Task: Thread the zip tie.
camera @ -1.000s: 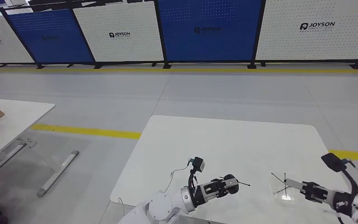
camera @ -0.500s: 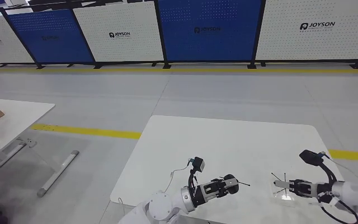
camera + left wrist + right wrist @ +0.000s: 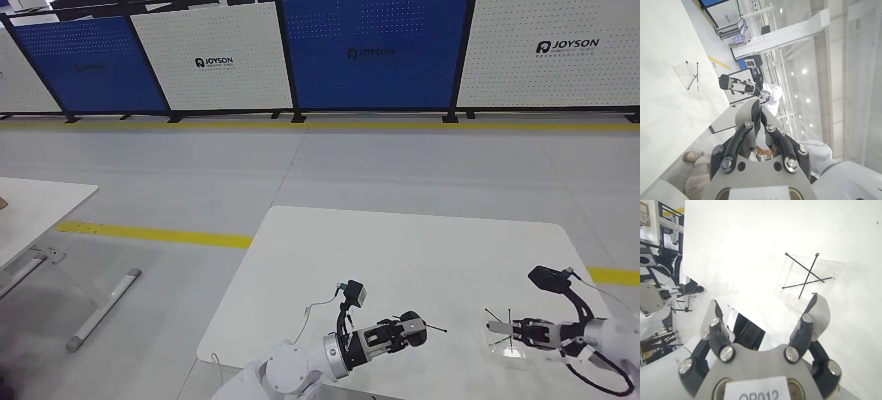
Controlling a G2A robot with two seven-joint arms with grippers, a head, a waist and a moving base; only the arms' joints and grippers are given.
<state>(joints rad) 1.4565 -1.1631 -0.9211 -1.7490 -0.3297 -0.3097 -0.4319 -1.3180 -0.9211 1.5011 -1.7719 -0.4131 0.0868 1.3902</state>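
Right wrist view is showing right gripper (image 3: 764,298) spread beside crossed ties (image 3: 808,273), their overlap likely risking a double grab; left gripper (image 3: 420,326) is clamping a tie (image 3: 437,328).

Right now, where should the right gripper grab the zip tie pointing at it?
Take the zip tie by its tail end, from above, fingers straddling it: it lies flat on the clear tray, and that end is free of two crossing ties.

zip ties (image 3: 810,271) crossed, apparently on sheet (image 3: 829,266)
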